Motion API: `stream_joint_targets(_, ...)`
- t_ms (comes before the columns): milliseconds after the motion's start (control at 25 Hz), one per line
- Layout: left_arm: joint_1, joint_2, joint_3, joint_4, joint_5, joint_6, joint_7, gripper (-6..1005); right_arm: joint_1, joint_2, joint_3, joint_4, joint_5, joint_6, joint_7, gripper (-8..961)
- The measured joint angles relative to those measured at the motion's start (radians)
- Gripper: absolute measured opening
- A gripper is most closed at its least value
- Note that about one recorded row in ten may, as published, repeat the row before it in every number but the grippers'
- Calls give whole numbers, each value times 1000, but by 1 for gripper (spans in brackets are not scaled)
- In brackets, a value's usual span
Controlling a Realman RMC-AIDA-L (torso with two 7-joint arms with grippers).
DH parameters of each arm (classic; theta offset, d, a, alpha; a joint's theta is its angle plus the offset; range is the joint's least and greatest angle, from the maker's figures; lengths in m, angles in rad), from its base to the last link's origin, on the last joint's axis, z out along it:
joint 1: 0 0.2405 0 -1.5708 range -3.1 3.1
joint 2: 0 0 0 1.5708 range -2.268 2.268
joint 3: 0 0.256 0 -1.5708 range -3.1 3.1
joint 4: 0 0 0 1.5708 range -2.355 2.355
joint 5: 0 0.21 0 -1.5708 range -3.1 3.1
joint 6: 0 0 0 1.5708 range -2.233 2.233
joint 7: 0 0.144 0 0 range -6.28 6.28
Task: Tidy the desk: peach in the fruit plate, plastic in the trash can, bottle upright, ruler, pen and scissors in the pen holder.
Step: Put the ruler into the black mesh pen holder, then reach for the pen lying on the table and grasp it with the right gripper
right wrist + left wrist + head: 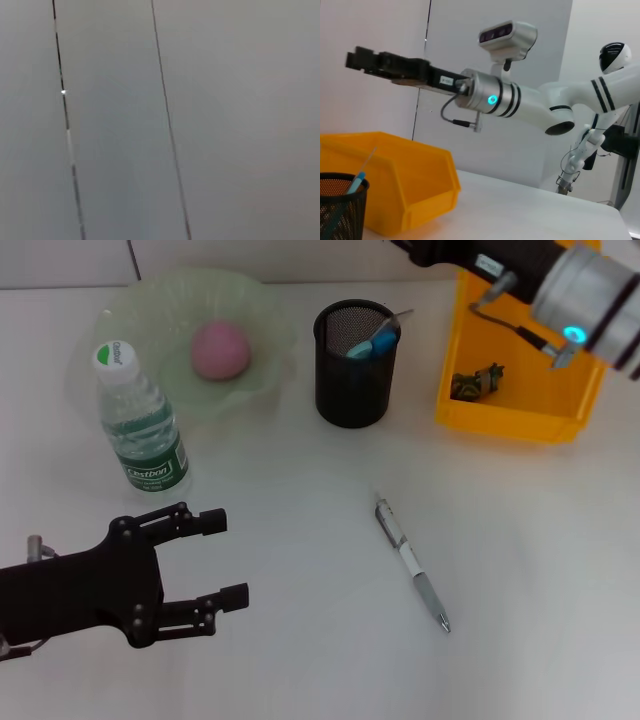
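Note:
A pink peach [220,350] lies in the pale green fruit plate [165,315] at the back left. The bottle [140,425] stands upright in front of the plate. The black mesh pen holder [353,380] holds a blue-handled item [365,344] and a thin pale strip [399,314]; I cannot tell which is the scissors or the ruler. Crumpled plastic [477,382] sits in the yellow trash can [510,420]. The pen [412,562] lies on the table, right of centre. My left gripper [226,558] is open near the front left. My right gripper [370,62] hovers high above the trash can.
The white table [300,640] is bare around the pen. In the left wrist view the trash can [410,190] and the pen holder [340,210] stand under the right arm [490,97]. The right wrist view shows only a grey wall.

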Motion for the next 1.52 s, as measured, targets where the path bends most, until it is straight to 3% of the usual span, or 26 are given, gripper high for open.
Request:
stream_joint_targets(40, 0, 0, 0, 0, 0, 0, 0, 829, 0, 0, 0, 0, 0, 0, 0, 561)
stream_joint_targets(80, 0, 0, 0, 0, 1, 0, 0, 829, -52, -4, -30, -104, -47, 25, 99, 569)
stream_joint_targets(160, 0, 1, 0, 1, 2, 0, 0, 829, -148, -3, -48, -351, -206, 66, 353, 586)
stream_joint_targets(200, -1, 1, 0, 5, 2, 0, 0, 829, -219, 6, -45, -616, -448, 59, 662, 595)
stream_joint_targets(240, -1, 1, 0, 5, 2, 0, 0, 829, -219, 6, -45, -616, -448, 59, 662, 634)
stream_joint_targets(360, -3, 1, 0, 9, 3, -1, 0, 829, -236, 10, -27, -920, -861, -76, 1102, 752)
stream_joint_targets(400, -7, 1, 0, 9, 3, -3, 0, 829, -197, 7, -15, -1026, -1063, -219, 1323, 791)
stream_joint_targets(440, -7, 1, 0, 9, 3, -3, 0, 829, -197, 7, -15, -1026, -1063, -219, 1323, 801)
stream_joint_targets(480, -10, 1, 0, 9, 4, -4, 0, 829, -161, 5, -10, -1062, -1153, -305, 1443, 811)
stream_joint_targets(600, -14, -1, 0, 10, 4, -5, 0, 829, -52, 3, -14, -1087, -1379, -528, 1732, 842)
stream_joint_targets(800, -14, -1, 0, 9, 4, -6, 0, 829, 39, 4, -79, -1056, -1518, -637, 1839, 838)
stream_joint_targets(960, -11, -1, 0, 10, 4, -7, 0, 829, 71, 7, -127, -990, -1534, -649, 1849, 834)
stream_joint_targets(1200, -8, -2, 0, 9, 4, -7, 0, 829, 159, 12, -223, -784, -1571, -633, 1856, 833)
stream_joint_targets(1520, -5, -1, 0, 3, 6, -11, 6, 829, 203, 13, -267, -673, -1602, -582, 1860, 832)
